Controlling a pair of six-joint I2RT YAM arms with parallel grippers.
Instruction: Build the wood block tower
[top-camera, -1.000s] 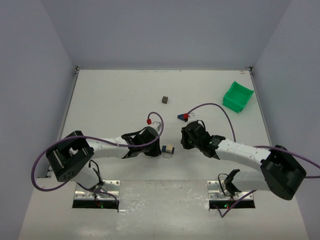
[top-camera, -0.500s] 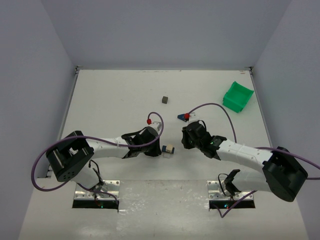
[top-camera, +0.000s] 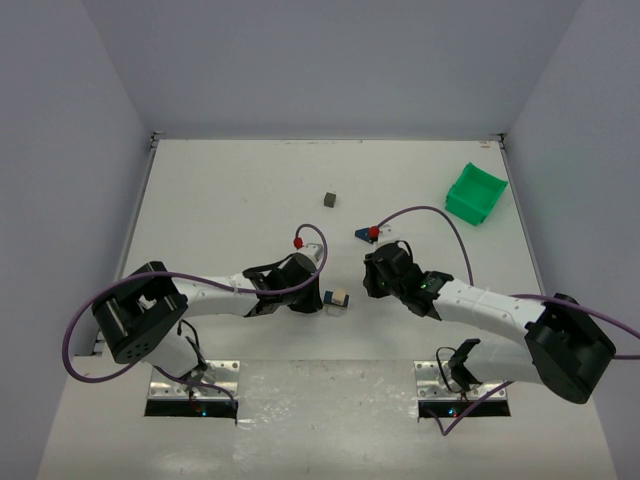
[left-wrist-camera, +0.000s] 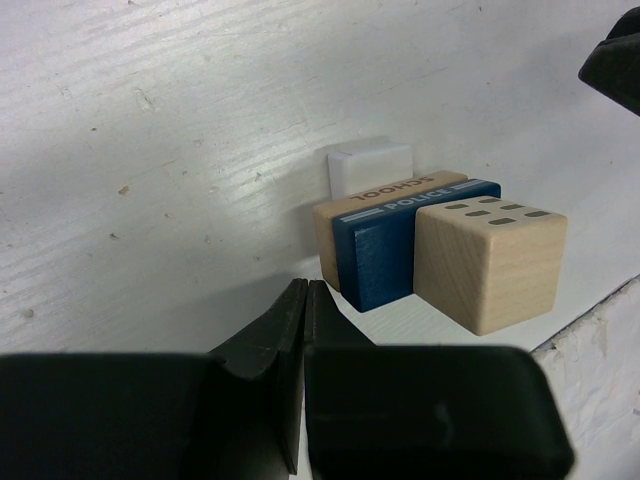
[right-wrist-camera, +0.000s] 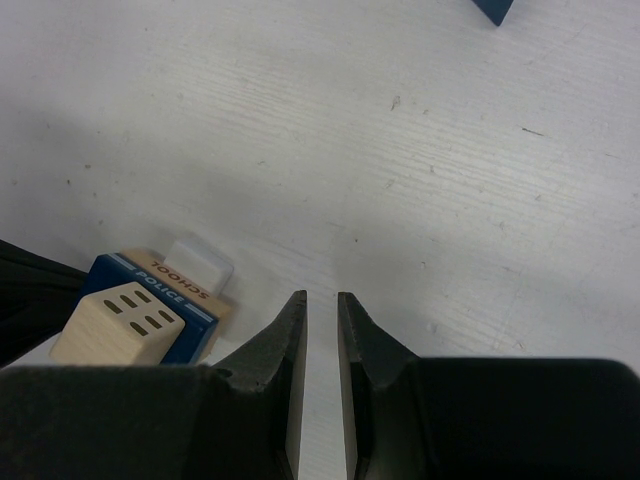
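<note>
On a white wooden table (top-camera: 220, 200), far right: a green plastic bin (top-camera: 475, 193). Low over the near middle, the black left gripper (left-wrist-camera: 305, 300), fingers pressed fully together, gripping nothing, tips just short of the blocks. Opposite, the black right gripper (right-wrist-camera: 322, 305), closed to a thin slit, likewise empty. Between the two, stacked on the table: the wood block tower pieces (top-camera: 336, 299), namely a beige windowed cube (left-wrist-camera: 490, 260), a blue POLICE slab (left-wrist-camera: 375, 255), a tan SCHOOL slab (left-wrist-camera: 325, 235) and a small white block (left-wrist-camera: 370, 165), all touching. Well apart, farther back: a dark grey-brown cube (top-camera: 329, 199) and a blue roof-shaped wedge (top-camera: 359, 234).
</note>
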